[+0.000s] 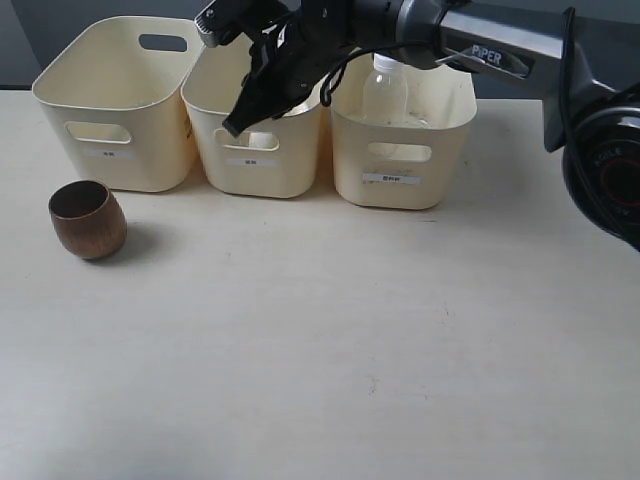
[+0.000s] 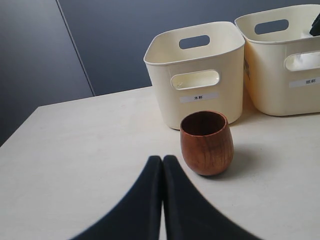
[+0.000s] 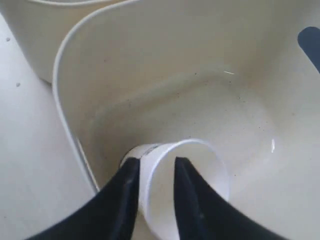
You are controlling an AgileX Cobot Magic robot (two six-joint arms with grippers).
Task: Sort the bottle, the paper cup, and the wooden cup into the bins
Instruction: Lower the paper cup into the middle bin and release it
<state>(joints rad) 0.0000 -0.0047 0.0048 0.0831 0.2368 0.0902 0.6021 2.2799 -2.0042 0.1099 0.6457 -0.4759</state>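
Table [image 1: 330, 360]: pale, matte surface carrying three bins in a row along its far edge and one loose cup in front of them.

Left bin [image 1: 120, 110]: cream-yellow, at the left end of the row; in the exterior view its visible inside shows nothing, and a small label sits under its front handle slot.

Middle bin [image 1: 262, 150]: touching its neighbours on both sides; the right arm hangs over its opening.

Right bin [image 1: 400, 150]: holds the bottle [image 1: 385, 92], upright, white cap showing above the rim.

Wooden cup [image 1: 88, 219]: upright on the table, in front of the left bin and apart from it, mouth up, nothing touching it.

Paper cup [image 3: 180, 187]: lying tilted inside the middle bin, near a wall, open mouth turned toward the right wrist camera, below the right fingers and free of them.

Right gripper [image 3: 156, 172]: over the front rim of the middle bin, fingers a little apart, clear of the paper cup below them.

Left gripper [image 2: 162, 167]: well above the table, the wooden cup some way ahead, fingers pressed together with nothing between them.
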